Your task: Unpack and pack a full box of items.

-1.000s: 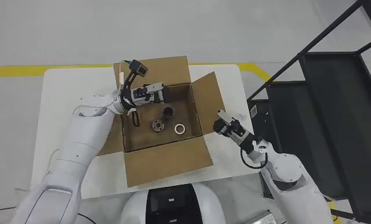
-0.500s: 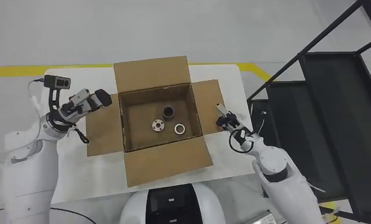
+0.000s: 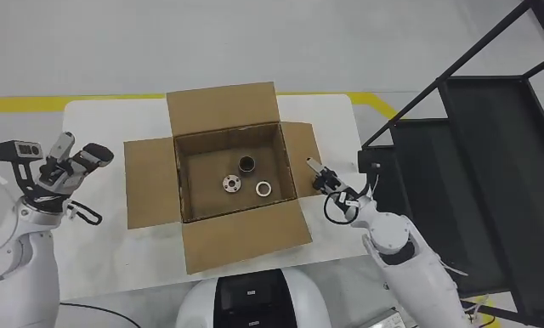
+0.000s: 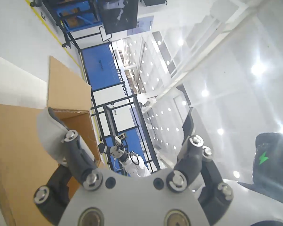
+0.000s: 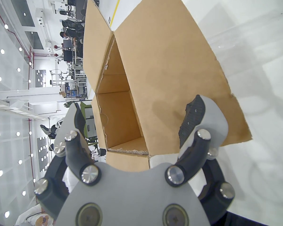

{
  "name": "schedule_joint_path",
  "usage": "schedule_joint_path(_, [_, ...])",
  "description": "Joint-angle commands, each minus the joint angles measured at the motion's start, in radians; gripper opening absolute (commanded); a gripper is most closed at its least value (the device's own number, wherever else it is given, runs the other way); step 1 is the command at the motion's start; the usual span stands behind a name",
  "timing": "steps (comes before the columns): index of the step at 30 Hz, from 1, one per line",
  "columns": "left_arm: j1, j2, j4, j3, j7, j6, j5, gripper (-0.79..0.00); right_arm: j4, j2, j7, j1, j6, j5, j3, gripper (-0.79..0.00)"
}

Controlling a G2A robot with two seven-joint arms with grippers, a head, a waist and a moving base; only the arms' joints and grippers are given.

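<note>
A brown cardboard box (image 3: 223, 105) sits upright on the white counter (image 3: 102, 128), open at the top, with all four flaps folded outward. Three small items lie on its floor, apart from one another. A dark short cylinder (image 3: 247, 164) with a hollow centre stands near the middle, closest to the far wall. A grey metal flanged disc (image 3: 230, 183) lies flat just nearer the robot. A pale ring (image 3: 264, 189) lies flat to the right of the disc.
</note>
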Motion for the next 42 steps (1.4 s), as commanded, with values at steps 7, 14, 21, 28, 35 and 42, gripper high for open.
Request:
schedule_joint_path(7, [0.009,-0.001,-0.005,0.001,0.036,0.010,0.001,0.000,-0.162,0.005,0.069,-0.034,-0.126,-0.025,0.009,0.000])
schedule_joint_path(14, [0.009,-0.001,-0.005,0.001,0.036,0.010,0.001,0.000,-0.207,-0.003,0.139,0.089,-0.042,-0.291,-0.169,0.000])
schedule_joint_path(21, [0.009,-0.001,-0.005,0.001,0.036,0.010,0.001,0.000,-0.150,-0.037,0.210,0.285,0.152,-0.589,-0.425,0.000])
schedule_joint_path(28, [0.009,-0.001,-0.005,0.001,0.036,0.010,0.001,0.000,-0.104,-0.056,0.211,0.360,0.183,-0.751,-0.531,0.000])
schedule_joint_path(35, [0.009,-0.001,-0.005,0.001,0.036,0.010,0.001,0.000,-0.104,-0.056,0.211,0.360,0.183,-0.751,-0.531,0.000])
schedule_joint_path(42, [0.009,-0.001,-0.005,0.001,0.036,0.010,0.001,0.000,-0.104,-0.056,0.211,0.360,0.183,-0.751,-0.531,0.000])
